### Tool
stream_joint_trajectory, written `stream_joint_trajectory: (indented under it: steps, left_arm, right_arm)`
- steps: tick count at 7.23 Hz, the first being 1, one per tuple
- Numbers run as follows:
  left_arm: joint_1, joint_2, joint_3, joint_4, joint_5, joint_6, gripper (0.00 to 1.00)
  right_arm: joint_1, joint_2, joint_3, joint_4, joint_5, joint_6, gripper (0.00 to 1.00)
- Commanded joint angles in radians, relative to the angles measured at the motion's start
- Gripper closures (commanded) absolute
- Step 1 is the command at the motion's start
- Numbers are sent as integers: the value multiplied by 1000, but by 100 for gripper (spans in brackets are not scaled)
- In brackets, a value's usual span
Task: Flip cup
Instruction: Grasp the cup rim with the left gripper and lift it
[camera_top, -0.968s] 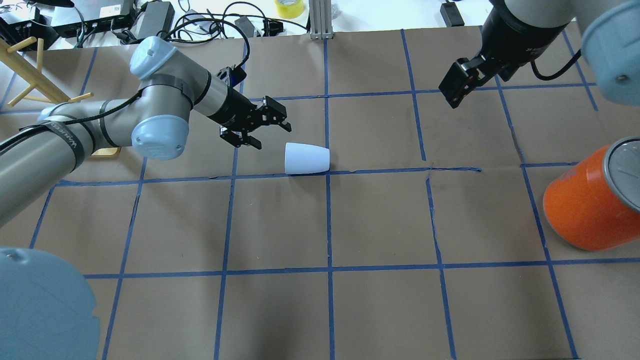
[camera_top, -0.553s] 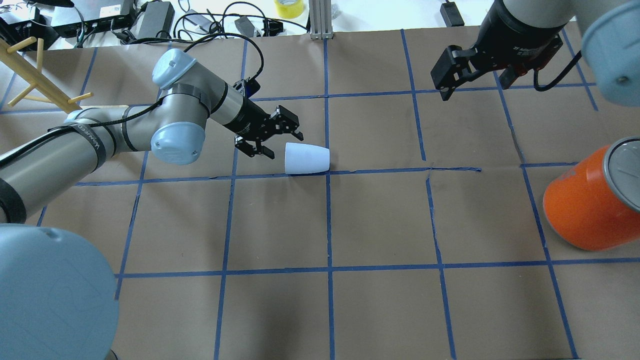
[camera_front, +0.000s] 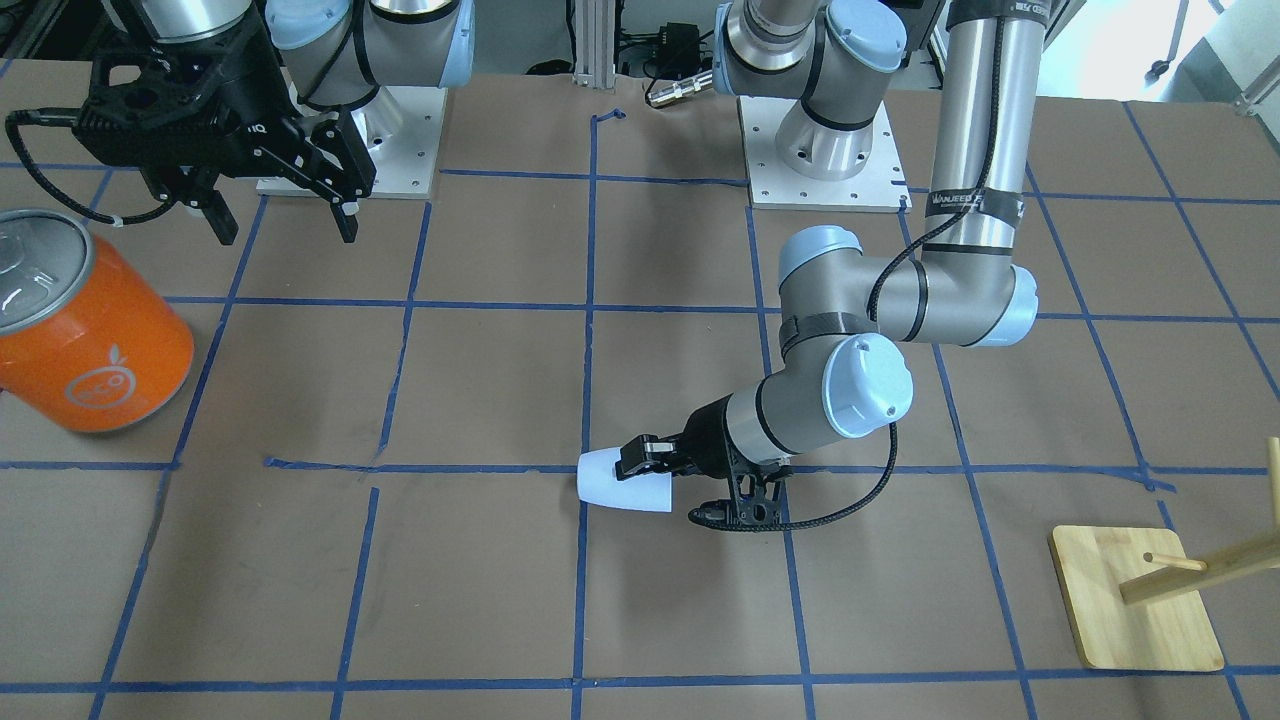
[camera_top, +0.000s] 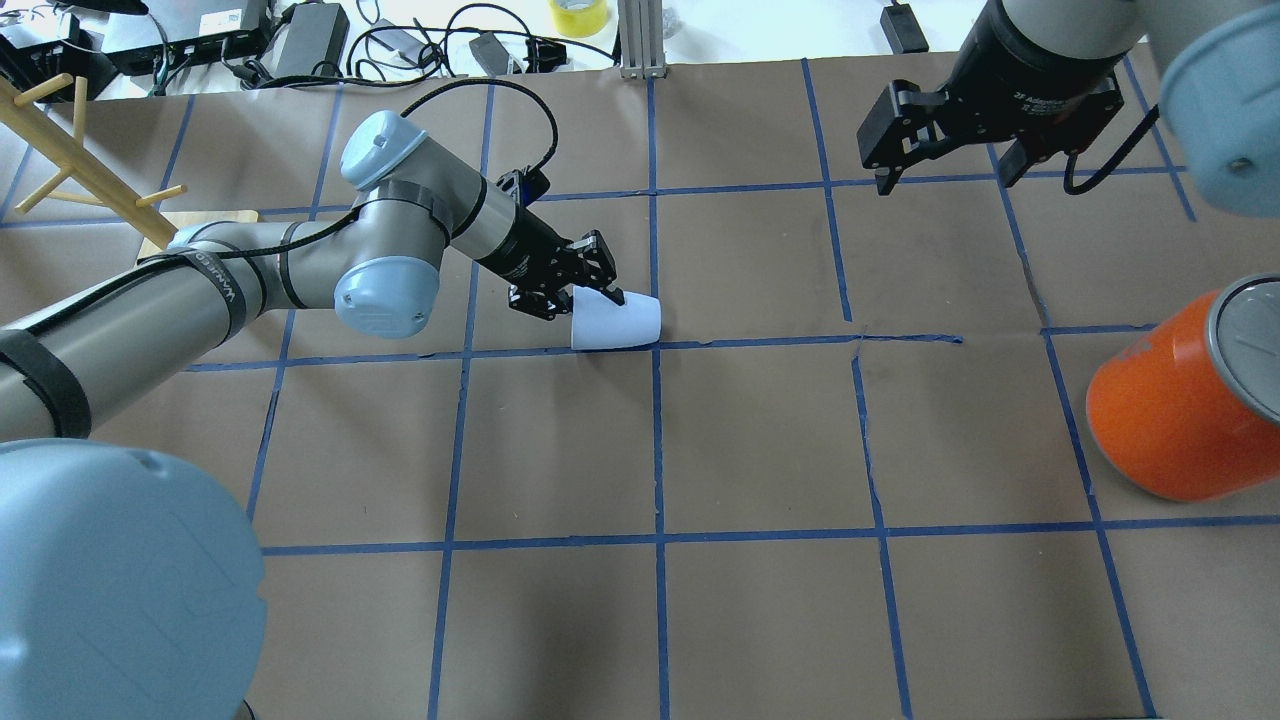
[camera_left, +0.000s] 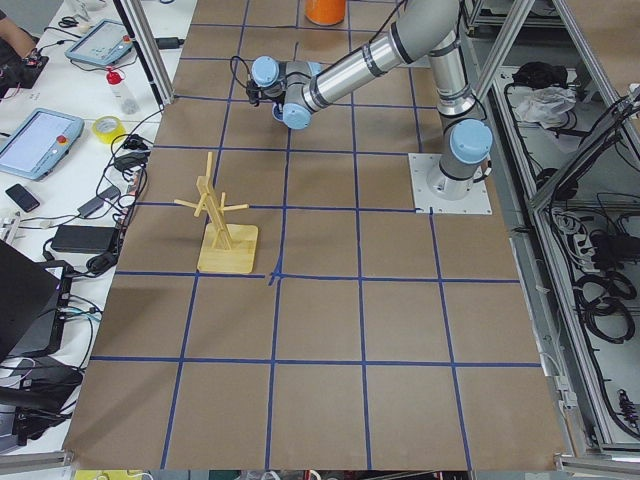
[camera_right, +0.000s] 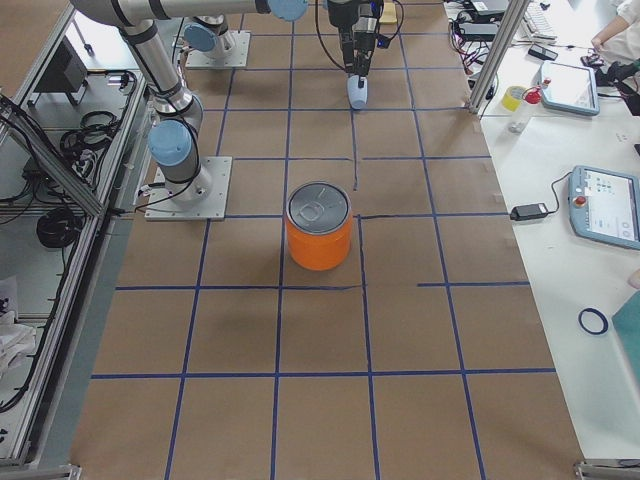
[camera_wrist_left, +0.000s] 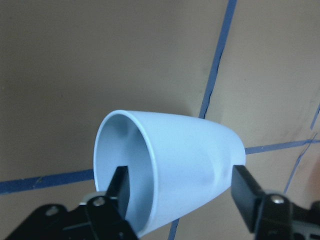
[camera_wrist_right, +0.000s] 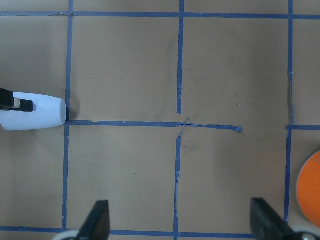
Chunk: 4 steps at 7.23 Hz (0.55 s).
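The pale blue-white cup (camera_top: 622, 322) lies on its side on the brown paper, with its mouth toward my left arm. It also shows in the front view (camera_front: 620, 482), the right wrist view (camera_wrist_right: 35, 112) and the left wrist view (camera_wrist_left: 190, 165). My left gripper (camera_top: 585, 302) is open at the cup's mouth. In the left wrist view (camera_wrist_left: 182, 200) one finger (camera_wrist_left: 121, 192) is inside the mouth and the other (camera_wrist_left: 244, 192) is outside the wall. My right gripper (camera_top: 945, 172) is open and empty, high over the far right, seen also in the front view (camera_front: 285, 225).
A big orange can (camera_top: 1170, 410) with a silver top stands at the right edge, also seen in the front view (camera_front: 90, 340). A wooden rack (camera_top: 60, 140) on a square base (camera_front: 1135, 600) stands at the far left. Cables and boxes lie beyond the table's far edge.
My left gripper has moved right, up to the cup, and now straddles its rim. My right gripper has shifted a little left and turned. The cup has not moved.
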Motion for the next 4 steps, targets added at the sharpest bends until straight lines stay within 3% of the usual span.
stream_joint_trajectory:
  steps: [1, 4]
  left_arm:
    - [-1, 1, 33, 0, -18, -140, 100]
    - [-1, 11, 123, -3, 44, -271, 100]
  right_arm:
    - [0, 0, 2, 0, -2, 1, 0]
    - [0, -2, 4, 0, -6, 1, 0]
